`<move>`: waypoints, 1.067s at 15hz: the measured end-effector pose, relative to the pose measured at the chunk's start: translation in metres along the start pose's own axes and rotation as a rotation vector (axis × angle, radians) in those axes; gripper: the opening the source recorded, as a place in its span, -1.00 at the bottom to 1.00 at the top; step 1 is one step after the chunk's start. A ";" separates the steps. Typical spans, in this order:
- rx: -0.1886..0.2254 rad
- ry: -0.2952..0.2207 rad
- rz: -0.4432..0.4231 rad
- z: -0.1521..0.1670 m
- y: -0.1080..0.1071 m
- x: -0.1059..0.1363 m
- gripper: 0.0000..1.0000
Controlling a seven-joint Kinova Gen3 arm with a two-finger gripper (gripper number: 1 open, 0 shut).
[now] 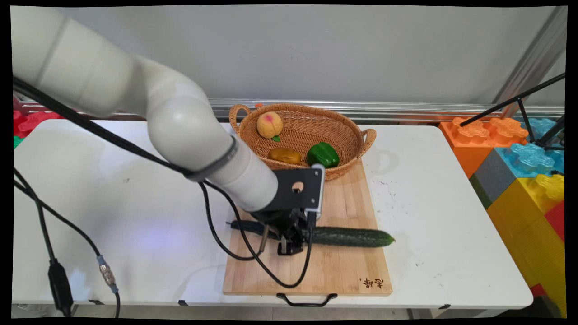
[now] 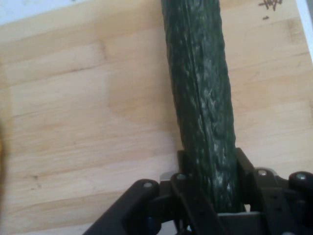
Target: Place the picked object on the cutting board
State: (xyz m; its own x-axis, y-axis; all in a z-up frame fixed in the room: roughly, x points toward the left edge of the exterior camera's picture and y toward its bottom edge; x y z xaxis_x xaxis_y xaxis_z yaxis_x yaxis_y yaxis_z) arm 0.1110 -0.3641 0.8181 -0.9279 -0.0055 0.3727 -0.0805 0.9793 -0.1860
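In the main view my black two-finger gripper (image 1: 290,246) is down on the pale wooden cutting board (image 1: 334,271), set across the long dark green cucumber (image 1: 352,237) that lies along the board's width, its right end pointing toward the table's right side and its left part running under my hand. Beyond the board's far edge, touching or overlapping it, stands an oval woven wicker basket (image 1: 347,131) holding a yellow-pink peach (image 1: 269,124), a brownish-orange oblong fruit (image 1: 284,155) and a green bell pepper (image 1: 323,155). The white table (image 1: 442,216) carries all of it, and stacked coloured toy blocks (image 1: 519,171) sit off its right end. In the hand view the cucumber (image 2: 203,112) runs straight up the picture from between my fingers (image 2: 247,169), which sit narrow against its two sides, so I judge I am clamped on it, near its left third, while it rests on the board (image 2: 88,122). As I read it, this is the grasp itself; the cucumber is not yet raised. A lift from here would call for a straight, level rise, since the long free end may sag or swivel.
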 end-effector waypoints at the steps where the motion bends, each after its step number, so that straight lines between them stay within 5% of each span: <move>1: -0.003 -0.003 -0.001 0.006 0.002 -0.001 -1.00; 9: -0.015 -0.014 -0.005 0.039 0.006 -0.008 -1.00; 10: -0.017 -0.012 -0.006 0.041 0.006 -0.008 1.00; 16: -0.019 0.009 -0.017 0.037 0.003 -0.002 1.00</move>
